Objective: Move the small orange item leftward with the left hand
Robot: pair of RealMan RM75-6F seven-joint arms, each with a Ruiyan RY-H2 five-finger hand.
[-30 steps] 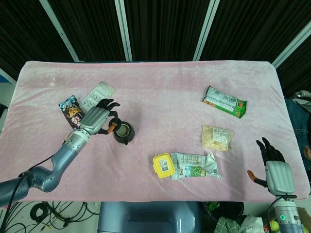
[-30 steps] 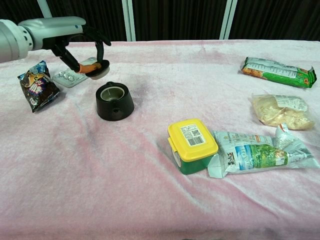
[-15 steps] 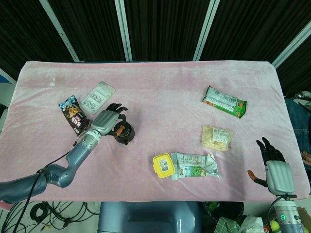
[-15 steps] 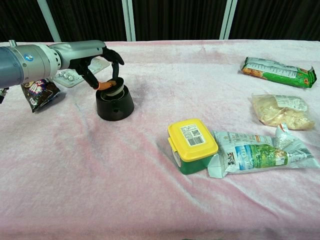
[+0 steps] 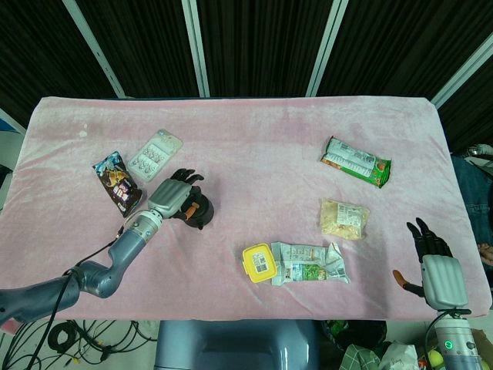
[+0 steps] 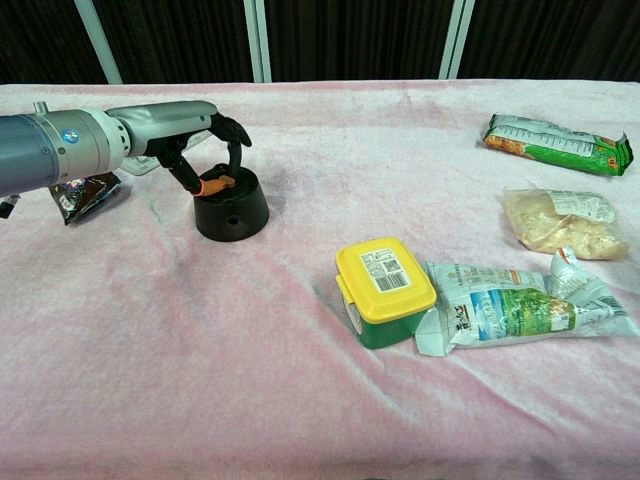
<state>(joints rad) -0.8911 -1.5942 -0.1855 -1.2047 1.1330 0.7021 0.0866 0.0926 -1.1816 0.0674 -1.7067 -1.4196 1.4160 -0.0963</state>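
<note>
My left hand [image 5: 173, 199] [image 6: 192, 138] is down on a small black pot [image 5: 202, 218] [image 6: 232, 212] at the table's left, its fingers arched over the pot's top. A small orange piece [image 6: 215, 183] [image 5: 192, 206] shows between the thumb and the fingers at the pot's rim. I cannot tell whether it is a separate item or the orange tip of the thumb, nor whether the hand grips anything. My right hand [image 5: 439, 274] hangs off the front right corner with its fingers spread, holding nothing.
A dark snack bag [image 5: 115, 181] [image 6: 85, 195] and a blister pack [image 5: 154, 152] lie just left of the pot. A yellow-lidded box [image 6: 385, 280] and a green-white packet [image 6: 510, 305] lie front centre. A green packet [image 5: 356, 162] and a pale bag [image 5: 343, 218] lie right.
My left hand has moved right and down from above the blister pack onto the black pot, the orange piece going with it. The right hand has not moved.
</note>
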